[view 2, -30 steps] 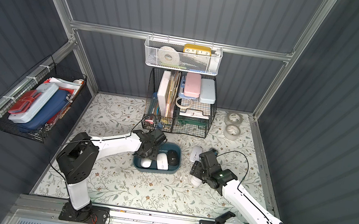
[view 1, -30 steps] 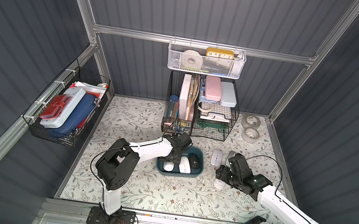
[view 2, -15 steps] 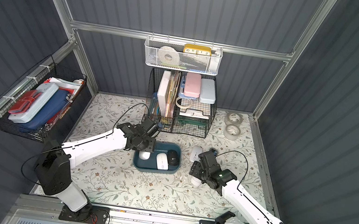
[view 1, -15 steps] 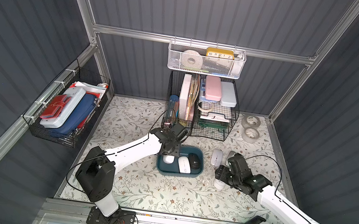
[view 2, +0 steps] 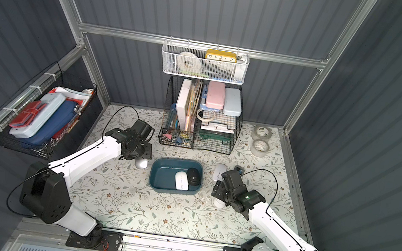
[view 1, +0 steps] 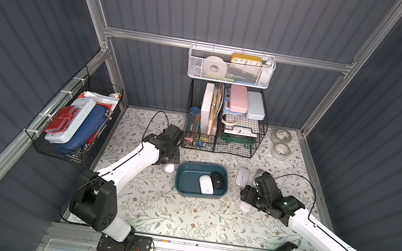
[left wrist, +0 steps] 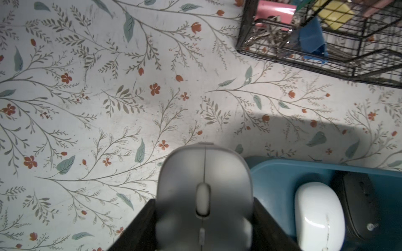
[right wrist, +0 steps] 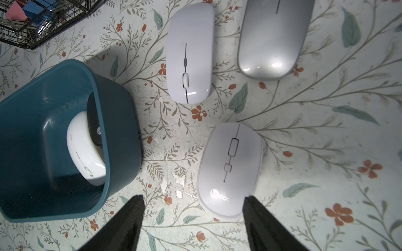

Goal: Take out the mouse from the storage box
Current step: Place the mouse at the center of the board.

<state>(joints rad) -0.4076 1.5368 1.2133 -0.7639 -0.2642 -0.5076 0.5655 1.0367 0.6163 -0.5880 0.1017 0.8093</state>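
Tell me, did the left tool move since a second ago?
Yes. In a top view the left tool, shut on a gray mouse, has gone from over the storage box to the table beside it, away from the right arm.

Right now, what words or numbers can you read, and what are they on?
"10 11 12 1 2": clock.
"Lecoo", partly washed out by glare: white mouse.
Logo on black mouse: too blurred to read.
Label on tape roll: too small to read.
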